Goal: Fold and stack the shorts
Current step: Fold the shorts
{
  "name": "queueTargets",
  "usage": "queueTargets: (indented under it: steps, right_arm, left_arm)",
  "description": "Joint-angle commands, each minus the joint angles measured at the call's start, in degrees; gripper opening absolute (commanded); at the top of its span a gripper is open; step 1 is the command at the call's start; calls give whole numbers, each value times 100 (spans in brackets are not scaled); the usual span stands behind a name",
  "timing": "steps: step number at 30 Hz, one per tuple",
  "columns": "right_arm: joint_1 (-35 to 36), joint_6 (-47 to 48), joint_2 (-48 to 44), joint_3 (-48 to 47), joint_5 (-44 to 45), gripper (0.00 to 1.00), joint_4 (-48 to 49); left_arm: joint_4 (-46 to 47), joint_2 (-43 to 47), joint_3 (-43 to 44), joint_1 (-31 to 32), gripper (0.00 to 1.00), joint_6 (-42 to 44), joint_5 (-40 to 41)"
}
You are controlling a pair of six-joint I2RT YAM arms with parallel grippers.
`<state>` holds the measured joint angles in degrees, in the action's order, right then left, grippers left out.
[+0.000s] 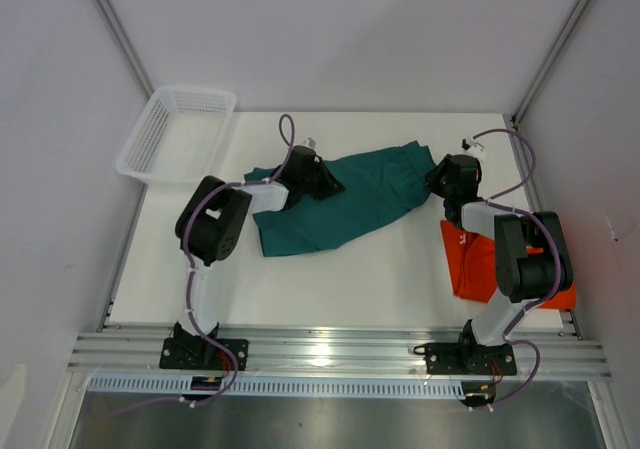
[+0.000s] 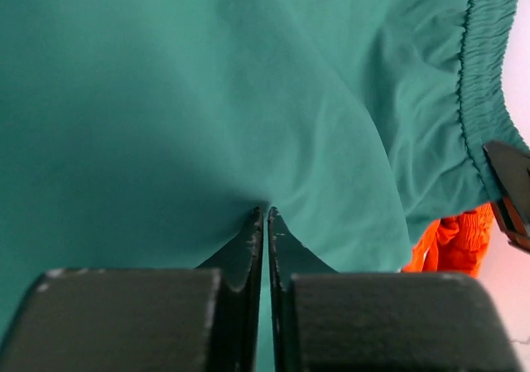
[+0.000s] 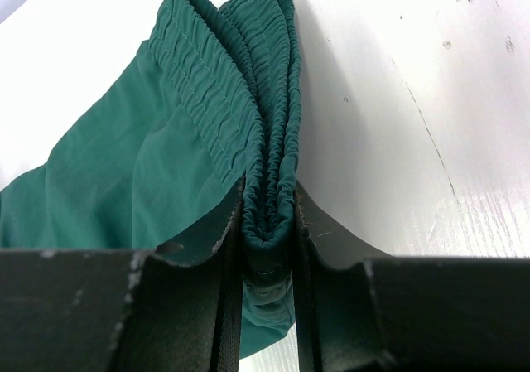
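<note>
The dark teal shorts (image 1: 365, 194) lie spread across the middle of the table, with the waistband (image 3: 215, 74) toward the right. My left gripper (image 1: 325, 181) is at their middle. In the left wrist view it (image 2: 266, 214) is shut, pinching a fold of the teal fabric (image 2: 207, 99). My right gripper (image 1: 441, 181) is at the shorts' right end. In the right wrist view it (image 3: 269, 210) is shut on the bunched elastic waistband. The orange shorts (image 1: 472, 264) lie crumpled at the right under the right arm, and a bit of them (image 2: 457, 239) shows past the teal hem.
A white mesh basket (image 1: 175, 134) sits tilted at the table's far left corner. White table surface (image 1: 350, 284) shows in front of the teal shorts. Frame posts and white walls close in the back and both sides.
</note>
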<state>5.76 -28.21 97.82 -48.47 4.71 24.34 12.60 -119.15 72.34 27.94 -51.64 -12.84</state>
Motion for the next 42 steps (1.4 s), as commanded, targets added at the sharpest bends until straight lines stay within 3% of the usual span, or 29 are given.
queueTargets:
  steps: [1,18,29,37,42]
  right_arm:
    - [31,87,-158,-198,56,0,264]
    - [110,157,-483,-137,48,0,300]
    - [541,641,-730,-497,170,0,10]
    - [171,351,-527,-365,-119,0,168]
    - [83,298,-290,-427,-269,0,220]
  left_arm:
    - [304,-309,632,80,3,-373,-25]
    - [-723,-847,1072,150,0,-506,1257]
    - [-1040,-987,1564,229,0,-348,1118]
    - [-2120,242,1741,-8,0,662,854]
    - [-2595,1604,504,-525,0,1094,827]
